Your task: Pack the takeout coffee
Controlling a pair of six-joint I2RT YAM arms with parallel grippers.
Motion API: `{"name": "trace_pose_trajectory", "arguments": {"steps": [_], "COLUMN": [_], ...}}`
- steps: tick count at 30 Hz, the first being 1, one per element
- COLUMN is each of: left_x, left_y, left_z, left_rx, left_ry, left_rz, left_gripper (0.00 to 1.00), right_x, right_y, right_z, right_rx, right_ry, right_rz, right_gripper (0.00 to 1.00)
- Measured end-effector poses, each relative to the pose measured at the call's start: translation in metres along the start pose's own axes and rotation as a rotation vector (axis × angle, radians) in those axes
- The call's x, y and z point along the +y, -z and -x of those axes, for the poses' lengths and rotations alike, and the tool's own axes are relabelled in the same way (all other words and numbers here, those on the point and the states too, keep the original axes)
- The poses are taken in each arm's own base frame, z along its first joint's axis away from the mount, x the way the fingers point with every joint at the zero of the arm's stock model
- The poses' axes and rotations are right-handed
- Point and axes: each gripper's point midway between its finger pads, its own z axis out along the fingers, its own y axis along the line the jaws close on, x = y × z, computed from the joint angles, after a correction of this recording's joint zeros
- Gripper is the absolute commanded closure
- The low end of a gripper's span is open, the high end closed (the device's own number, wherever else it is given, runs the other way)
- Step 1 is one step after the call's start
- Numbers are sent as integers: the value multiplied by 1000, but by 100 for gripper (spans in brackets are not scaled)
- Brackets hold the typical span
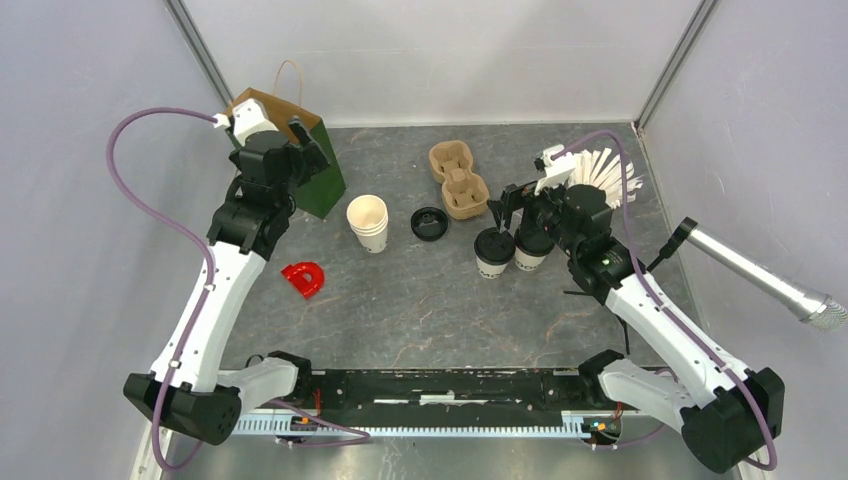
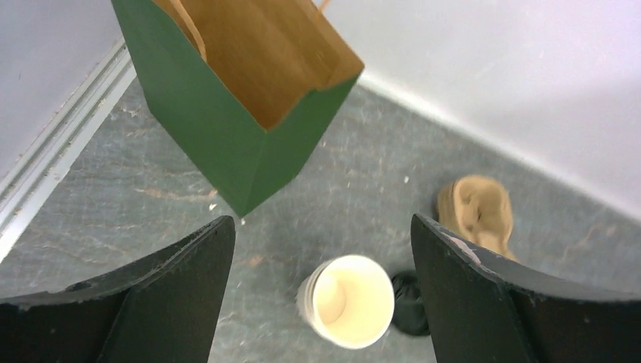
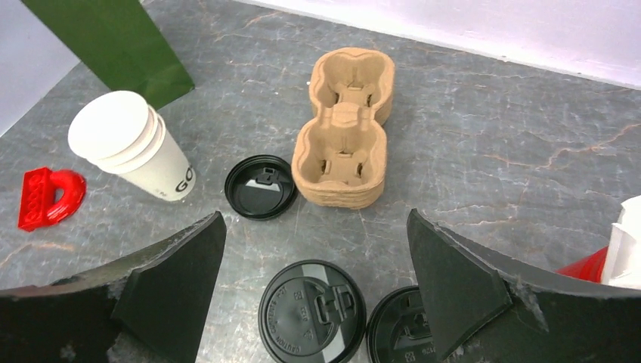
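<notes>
Black-lidded coffee (image 1: pixel 493 250) stands unpacked at 5 o'clock of the carrier (image 1: pixel 458 178), under the right gripper (image 3: pixel 314 219), jaws apart; left gripper (image 2: pixel 321 221), likewise apart, faces the bag (image 2: pixel 219 136); all packing remains.

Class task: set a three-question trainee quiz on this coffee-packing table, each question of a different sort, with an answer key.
1. True or false: the green bag stands upright with its top open.
2. How many black-lidded cups stand near the open right gripper? A one, B two, C four.
3. Fill in: the loose lid lies between the stack of lidless cups and the cardboard ____.
Key: 1 true; 2 B; 3 cup carriers.
</notes>
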Motion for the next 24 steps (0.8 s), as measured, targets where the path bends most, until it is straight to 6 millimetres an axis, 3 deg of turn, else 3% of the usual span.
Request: {"name": "trace_pose_trajectory", "arguments": {"steps": [7, 13, 14, 15, 18, 20, 24], "left_x": [5, 22, 27, 55, 71, 79, 70], "left_y": [-12, -12, -10, -9, -13, -22, -56], "left_z": [22, 43, 45, 54, 59, 59, 47], "left_rx": [-88, -87, -89, -115, -138, -137, -87], "left_ry": [180, 255, 264, 324, 354, 376, 394], "left_rz": [69, 205, 222, 291, 328, 348, 334], "left_gripper": [11, 17, 18, 22, 24, 24, 24], "right_x": [-4, 3, 4, 5, 6, 5, 6], "right_y": [-4, -5, -5, -6, -5, -2, -5], "right_z": [4, -3, -6, -19, -25, -29, -22], "right_rx": [-19, 11, 26, 86, 115, 142, 179], "right_ry": [-54, -131, -141, -158, -156, -149, -144], "right_rz": [-32, -26, -28, -37, -49, -65, -79], "right_gripper": [10, 12, 13, 14, 15, 15, 15]}}
